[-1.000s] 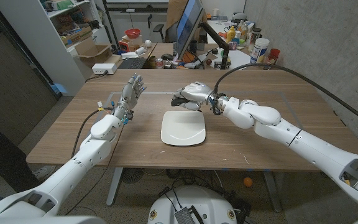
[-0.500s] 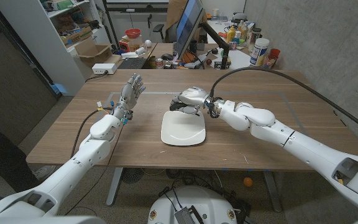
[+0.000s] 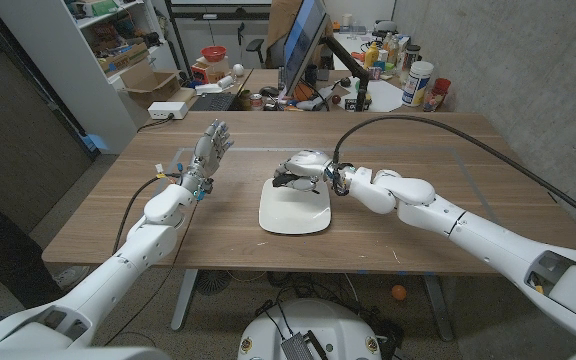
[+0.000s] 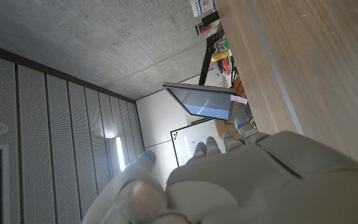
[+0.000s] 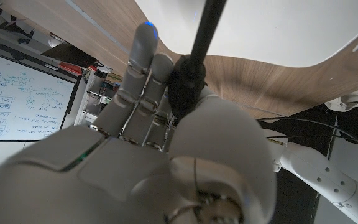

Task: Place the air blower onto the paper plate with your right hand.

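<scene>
The white paper plate (image 3: pixel 294 210) lies in the middle of the wooden table. My right hand (image 3: pixel 303 168) hovers over the plate's far edge and grips the black air blower (image 3: pixel 290 181), which shows as a dark shape under the fingers. In the right wrist view the air blower (image 5: pixel 188 78) sits between thumb and fingers, its thin nozzle pointing at the plate (image 5: pixel 278 31). My left hand (image 3: pixel 211 148) stands raised off the table to the plate's left, fingers apart and pointing forward, holding nothing; its back (image 4: pixel 241 180) shows in the left wrist view.
A black cable (image 3: pixel 438 125) arcs from my right arm over the table's right half. Behind the table's far edge stand a monitor (image 3: pixel 303 40), a keyboard (image 3: pixel 213 100), a white box (image 3: pixel 168 108) and bottles (image 3: pixel 418 80).
My right hand has lowered the air blower, more or less straight down, at the plate's far edge. The left hand has stayed put.
</scene>
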Robot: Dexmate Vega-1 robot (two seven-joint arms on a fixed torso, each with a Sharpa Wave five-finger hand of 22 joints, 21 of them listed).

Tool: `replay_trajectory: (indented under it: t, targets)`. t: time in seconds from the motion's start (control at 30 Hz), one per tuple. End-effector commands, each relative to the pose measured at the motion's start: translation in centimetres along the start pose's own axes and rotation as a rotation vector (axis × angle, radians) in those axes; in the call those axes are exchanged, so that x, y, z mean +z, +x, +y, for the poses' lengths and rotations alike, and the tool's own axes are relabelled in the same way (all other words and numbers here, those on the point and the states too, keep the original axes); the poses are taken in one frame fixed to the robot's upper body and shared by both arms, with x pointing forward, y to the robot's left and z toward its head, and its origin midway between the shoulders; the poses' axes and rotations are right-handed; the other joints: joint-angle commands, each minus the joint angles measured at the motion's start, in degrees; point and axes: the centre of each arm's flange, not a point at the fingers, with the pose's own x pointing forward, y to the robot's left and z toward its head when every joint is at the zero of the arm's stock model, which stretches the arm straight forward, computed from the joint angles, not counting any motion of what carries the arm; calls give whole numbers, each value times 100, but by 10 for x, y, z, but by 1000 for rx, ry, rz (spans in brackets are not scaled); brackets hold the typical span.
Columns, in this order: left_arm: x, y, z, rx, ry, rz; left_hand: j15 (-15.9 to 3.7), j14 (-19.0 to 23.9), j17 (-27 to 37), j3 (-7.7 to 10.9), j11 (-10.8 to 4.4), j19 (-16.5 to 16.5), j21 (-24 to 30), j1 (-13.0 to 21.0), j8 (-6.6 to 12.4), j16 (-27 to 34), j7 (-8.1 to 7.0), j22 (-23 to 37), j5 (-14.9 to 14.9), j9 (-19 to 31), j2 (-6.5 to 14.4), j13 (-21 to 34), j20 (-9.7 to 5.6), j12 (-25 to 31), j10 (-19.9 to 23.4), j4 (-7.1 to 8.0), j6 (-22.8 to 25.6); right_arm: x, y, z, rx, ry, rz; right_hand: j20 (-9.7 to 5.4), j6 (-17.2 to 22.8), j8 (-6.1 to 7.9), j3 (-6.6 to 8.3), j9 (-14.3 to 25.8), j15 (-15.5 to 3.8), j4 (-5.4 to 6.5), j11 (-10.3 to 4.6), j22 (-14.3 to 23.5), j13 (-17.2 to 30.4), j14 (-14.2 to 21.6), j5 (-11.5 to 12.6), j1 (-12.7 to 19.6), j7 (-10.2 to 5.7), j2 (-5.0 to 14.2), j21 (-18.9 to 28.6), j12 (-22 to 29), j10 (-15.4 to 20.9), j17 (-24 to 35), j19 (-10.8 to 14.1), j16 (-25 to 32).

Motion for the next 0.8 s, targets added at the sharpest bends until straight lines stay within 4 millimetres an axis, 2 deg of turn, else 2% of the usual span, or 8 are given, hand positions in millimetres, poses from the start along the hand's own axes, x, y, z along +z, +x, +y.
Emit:
replay_trajectory:
  t: [0.03,0.8]
  targets:
    - [-3,3,-2,-7,-2,7,34,-224,15,-24,52,22,-19,13,1,22,28,16,14,27,580,26,5,11,-315,17,-215,-1,5,21,42,12,3,-405,156,45,19,10,-275,19,-14,-12,7,63,38,60,71,97,57,24,82,16,-25,-14]
    - [-5,1,-2,-3,-3,16,38,-222,16,-34,51,23,-30,11,2,24,25,17,18,27,577,26,5,12,-314,18,-216,-17,3,51,114,28,67,-405,156,60,32,7,-275,12,-8,-114,33,68,32,85,71,96,173,20,61,16,-56,-13]
